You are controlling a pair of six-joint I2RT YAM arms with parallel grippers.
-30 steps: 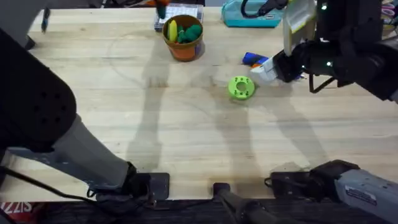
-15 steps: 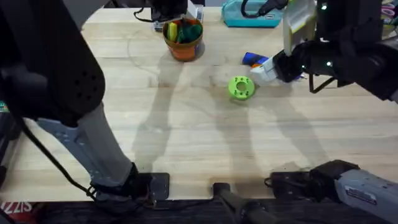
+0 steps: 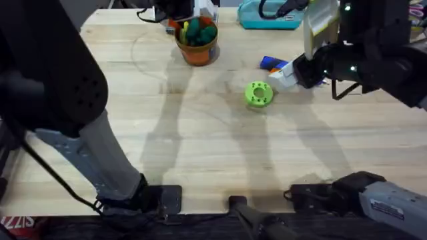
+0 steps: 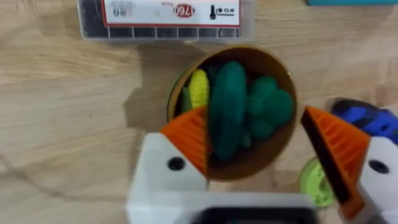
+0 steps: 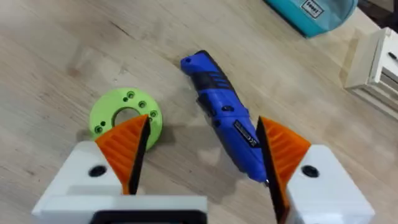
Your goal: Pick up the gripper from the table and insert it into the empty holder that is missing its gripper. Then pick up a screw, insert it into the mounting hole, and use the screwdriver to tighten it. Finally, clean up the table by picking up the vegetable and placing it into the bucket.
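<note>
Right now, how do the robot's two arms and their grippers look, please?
Both grippers have white finger bodies with orange ribbed pads and a dark round screw hole on each: left gripper, right gripper. In the overhead view, the left arm is black with a grey lower link; the right arm is black with a small green light.

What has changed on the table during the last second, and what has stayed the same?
The left arm swung up and forward across the table, and its gripper now hangs over the bucket, jaws open. The vegetable lies inside the bucket among other toy pieces. The right gripper did not move; it hovers with open jaws above the screwdriver. The green disc and the teal pouch kept their places.
</note>
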